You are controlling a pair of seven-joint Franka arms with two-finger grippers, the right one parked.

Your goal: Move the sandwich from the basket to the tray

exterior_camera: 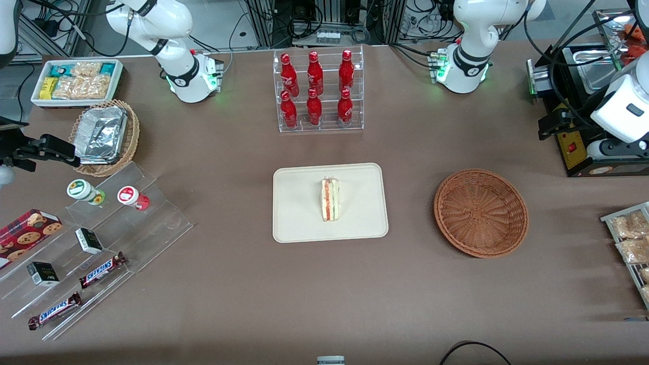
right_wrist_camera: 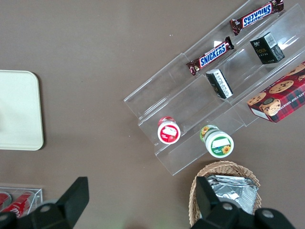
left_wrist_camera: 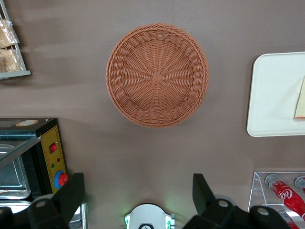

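Now resting mid-frame on the tray [exterior_camera: 304, 223]: sandwich [exterior_camera: 330, 199], delivered. Empty basket [exterior_camera: 480, 213] at centre-right. Above it, pincer [left_wrist_camera: 138, 193] released, apparently retreated since nothing remains to carry.

One sandwich [exterior_camera: 330, 198] sits on the one tray [exterior_camera: 299, 213], and one reddish basket [exterior_camera: 480, 213] lies under the claw [left_wrist_camera: 138, 191], whose fingers are spread. Six red bottles [exterior_camera: 314, 88] fill the clear rack. Far from the claw there are two Snickers bars [exterior_camera: 102, 269], two round lidded tubs [exterior_camera: 83, 189], two small dark boxes [exterior_camera: 89, 240], one cookie box [exterior_camera: 28, 231] and one foil-filled basket [exterior_camera: 104, 137]. The snack packets in the white bin [exterior_camera: 76, 81] are maybe six.
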